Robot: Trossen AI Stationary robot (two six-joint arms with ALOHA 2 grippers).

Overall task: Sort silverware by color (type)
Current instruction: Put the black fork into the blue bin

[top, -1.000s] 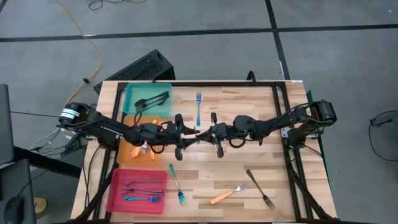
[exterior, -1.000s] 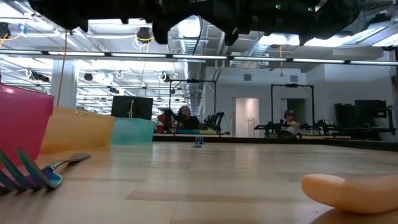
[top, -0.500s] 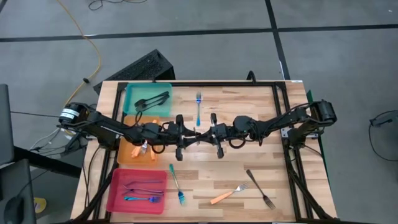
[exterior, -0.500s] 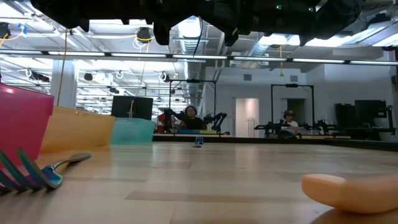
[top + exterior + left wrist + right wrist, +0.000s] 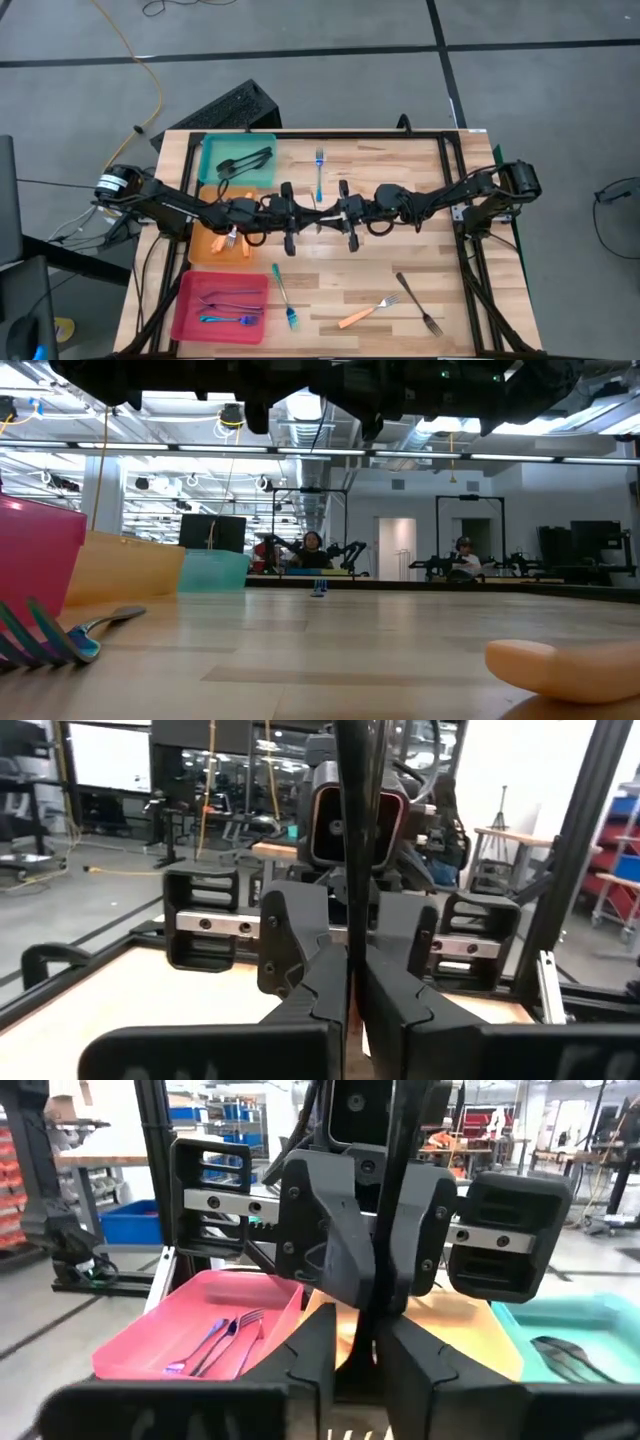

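A slim dark fork [image 5: 354, 830] stands upright in the air over the table's middle [image 5: 318, 214], between my two grippers, which meet tip to tip. My left gripper [image 5: 354, 1010] comes from the table's left and is shut on it. My right gripper [image 5: 365, 1360] comes from the right. Its fingers stand slightly apart on either side of the fork, and I cannot tell whether they touch it. Loose on the table lie a blue fork [image 5: 319, 172], a teal fork [image 5: 283, 296], an orange-handled fork [image 5: 366, 313] and a dark fork [image 5: 418, 303]. My left gripper pinches the fork's thin shaft [image 5: 353, 942] between its two fingers. The fingers come level from the table's left and lie across the fork. The fork stands upright, clear of the table, and most of its length rises above the fingers.
Three trays line the left side: a teal tray [image 5: 212, 150] with dark forks at the far end, an orange tray [image 5: 205, 245] in the middle, and a pink tray [image 5: 190, 310] with blue and purple forks nearest. A black frame [image 5: 440, 140] borders the table.
My left gripper has shut on the upright dark fork while staying where it was. Both arms have kept their places over the table's middle, and the fork has stayed upright between them.
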